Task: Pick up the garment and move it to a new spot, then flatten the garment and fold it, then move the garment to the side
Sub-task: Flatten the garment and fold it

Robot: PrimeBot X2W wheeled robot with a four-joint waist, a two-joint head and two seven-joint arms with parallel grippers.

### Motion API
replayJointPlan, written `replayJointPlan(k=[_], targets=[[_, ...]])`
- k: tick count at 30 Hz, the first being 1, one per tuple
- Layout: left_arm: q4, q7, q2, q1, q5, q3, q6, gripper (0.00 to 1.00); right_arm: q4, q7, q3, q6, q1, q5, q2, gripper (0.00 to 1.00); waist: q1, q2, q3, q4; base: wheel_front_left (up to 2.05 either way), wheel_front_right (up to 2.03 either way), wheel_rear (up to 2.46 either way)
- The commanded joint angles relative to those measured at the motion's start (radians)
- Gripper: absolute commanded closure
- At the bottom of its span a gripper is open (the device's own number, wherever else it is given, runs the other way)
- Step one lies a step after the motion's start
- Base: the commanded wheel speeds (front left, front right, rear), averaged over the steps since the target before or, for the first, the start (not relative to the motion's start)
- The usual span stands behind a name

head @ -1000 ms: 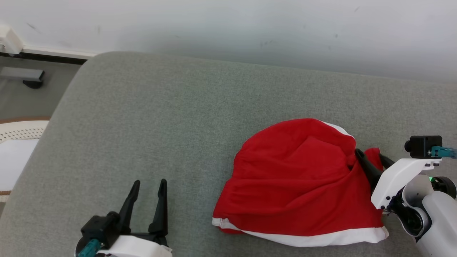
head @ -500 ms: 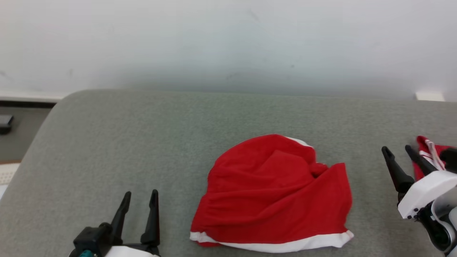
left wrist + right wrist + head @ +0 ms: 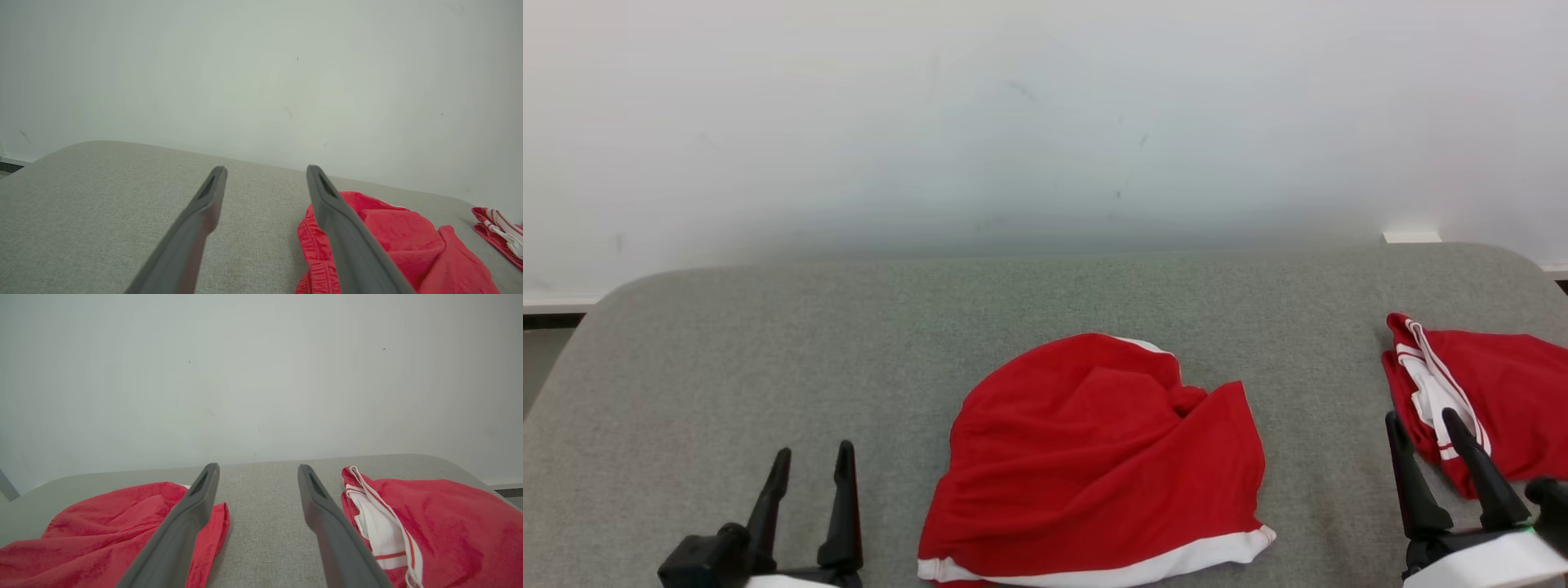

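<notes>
1. Garment, red cloth with a white hem band (image 3: 1094,465): lies crumpled on the grey cloth-covered table (image 3: 768,343), toward the near edge, between the two hands; nothing holds it.
2. Change, right hand (image 3: 1421,416): one second ago its dark fingers were closed on a fold at the garment's right edge; now they stand wide apart and hold nothing; the hand sits at the lower right of the head view, clear of the garment; bare table shows between the fingers in the right wrist view.
3. Change, garment: the pinched fold has dropped and rests as a loose flap over the right half; the white band runs along the near edge.
4. No change, left hand (image 3: 814,452): fully open, empty, near the garment's left side, not touching it.
5. Camera: the head view has swung, so the whole picture has shifted; do not read the garment's shift across the picture as travel over the table; a second red garment with white stripes (image 3: 1503,392) now shows at the right end, just beside the right hand.
6. Meaning for the task: the release suggests that the move to a new spot is complete; flattening is the likely next step, and both hands are free for it; folding and setting aside remain.
7. Caution: the second garment lies close to the right hand; a careless reach could catch the wrong cloth.
</notes>
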Motion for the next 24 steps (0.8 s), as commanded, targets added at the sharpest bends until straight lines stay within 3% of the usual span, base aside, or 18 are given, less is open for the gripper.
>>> replayJointPlan(k=[1, 6, 9, 17, 24], targets=[[-0.001, 0.000, 0.004, 0.017, 0.002, 0.003, 0.001, 0.00, -0.049, -0.003, -0.053, -0.003, 0.047, -0.045, 0.031, 0.00, 0.0000, -0.0001, -0.008, -0.003, 0.00, 0.00, 0.00], [0.004, 0.000, 0.004, 0.039, 0.001, 0.005, 0.000, 0.00, -0.151, -0.003, -0.140, -0.003, 0.170, -0.141, 0.133, 0.00, 0.0000, -0.0001, -0.015, -0.005, 0.00, 0.00, 0.00], [0.009, 0.000, 0.004, 0.049, 0.001, 0.006, -0.002, 0.00, -0.165, -0.003, -0.149, -0.003, 0.194, -0.167, 0.156, 0.00, 0.0000, -0.0001, -0.017, -0.008, 0.00, 0.00, 0.00], [0.015, 0.000, 0.003, 0.041, 0.006, -0.002, -0.006, 0.00, -0.148, -0.004, -0.153, -0.003, 0.187, -0.188, 0.147, 0.00, 0.0000, -0.0001, -0.019, 0.006, 0.00, 0.00, 0.00], [0.043, 0.000, 0.003, 0.045, -0.002, -0.025, -0.017, 0.00, -0.041, 0.061, -0.068, -0.003, 0.171, -0.137, 0.132, 0.00, 0.0000, -0.0001, -0.013, 0.026, 0.00, 0.00, 0.00]])
